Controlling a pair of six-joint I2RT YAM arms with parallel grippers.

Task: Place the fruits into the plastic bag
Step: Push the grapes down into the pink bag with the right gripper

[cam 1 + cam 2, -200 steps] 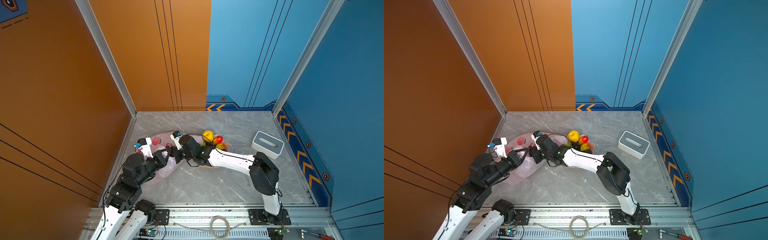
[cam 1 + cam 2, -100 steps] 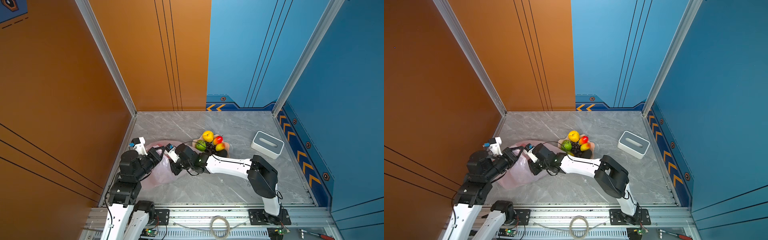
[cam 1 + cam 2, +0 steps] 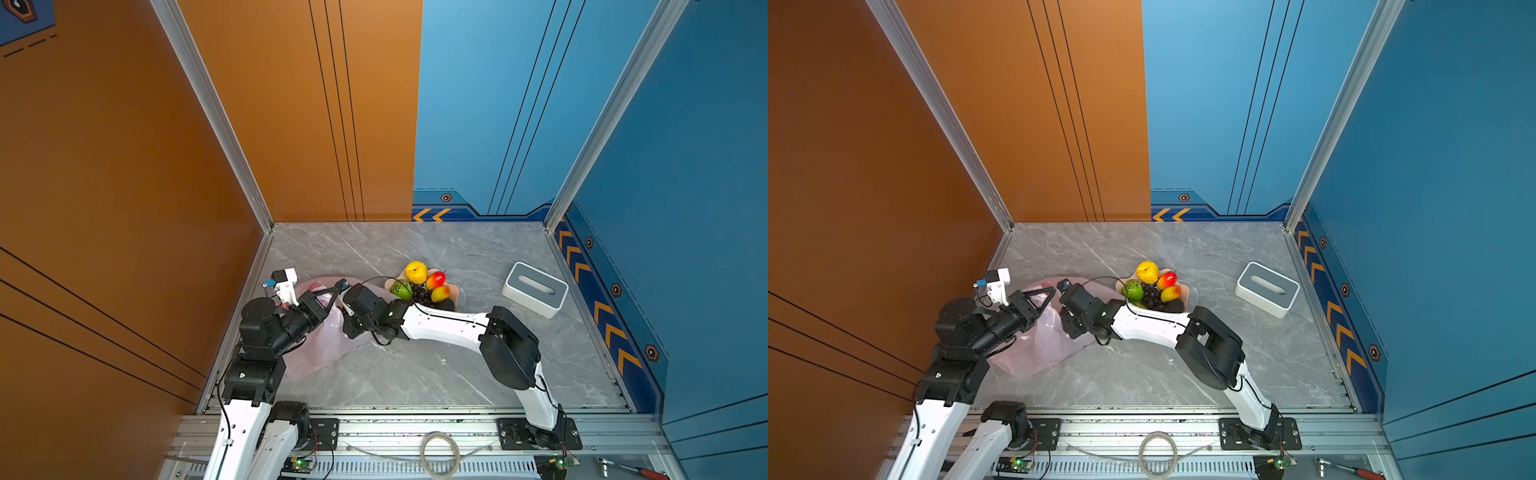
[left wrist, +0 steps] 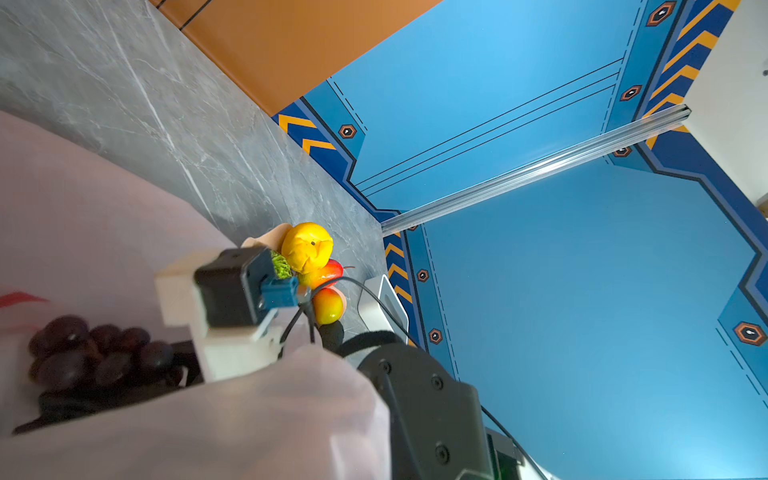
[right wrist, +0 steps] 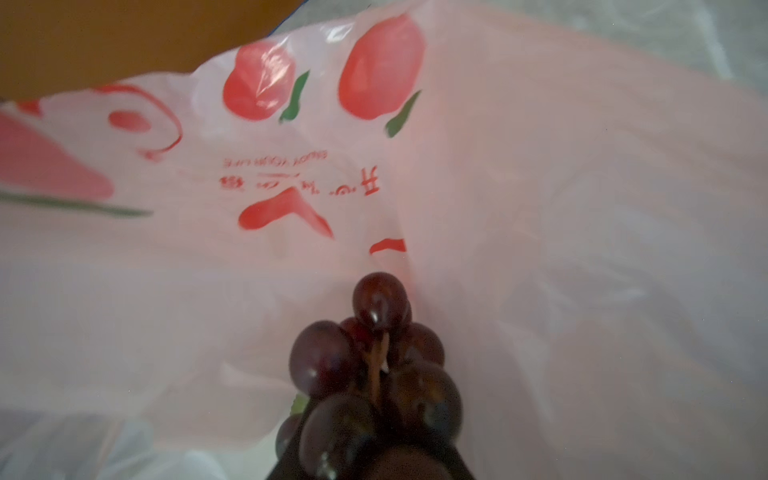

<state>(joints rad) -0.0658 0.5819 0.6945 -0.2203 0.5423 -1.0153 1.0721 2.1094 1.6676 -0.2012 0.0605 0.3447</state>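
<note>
Since a second ago the right arm has lowered into the plastic bag [image 3: 328,353]. The right pincer [image 5: 374,459] is clamped on a grape bunch [image 5: 374,365] inside the bag's mouth. The left pincer [image 3: 336,288] is pinched together on the bag's rim, holding it up. The other fruits [image 3: 435,279] sit in the bowl.

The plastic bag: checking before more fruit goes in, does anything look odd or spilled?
Nothing stands out. The plastic bag lies crumpled, its mouth lifted by the left gripper; the right gripper holds a grape bunch inside it.
</note>
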